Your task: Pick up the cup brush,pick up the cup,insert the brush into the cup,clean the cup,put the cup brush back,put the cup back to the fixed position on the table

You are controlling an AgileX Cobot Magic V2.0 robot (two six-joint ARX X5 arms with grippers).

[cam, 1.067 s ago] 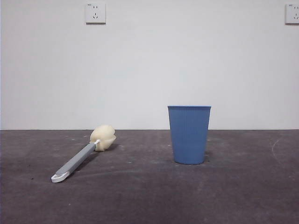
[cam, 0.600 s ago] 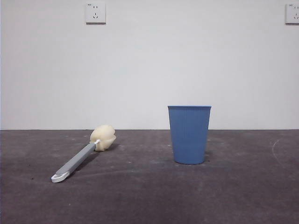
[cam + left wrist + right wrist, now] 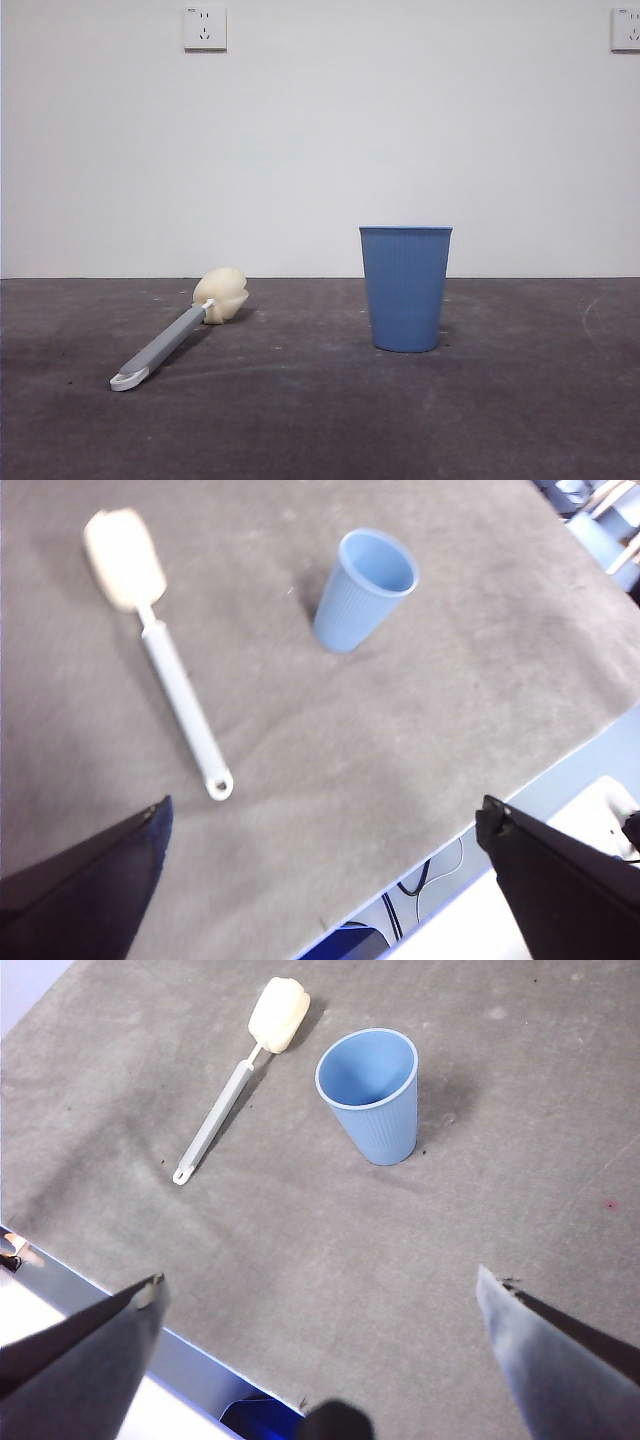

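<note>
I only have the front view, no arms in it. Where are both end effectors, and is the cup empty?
Observer: Both hang high above the table, open; the left end effector looks down on the brush and the cup.
Operator: Cup empty?
Observer: Yes, the right wrist view shows bare blue inside.
Operator: Right end effector holding anything?
Observer: No, the right end effector is empty, with the cup nearer its centre than the brush.

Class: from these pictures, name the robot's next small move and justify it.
Probably lower the left gripper, jaws open, toward the cup brush handle: it lies flat and untouched on the table, apart from the upright cup.
</note>
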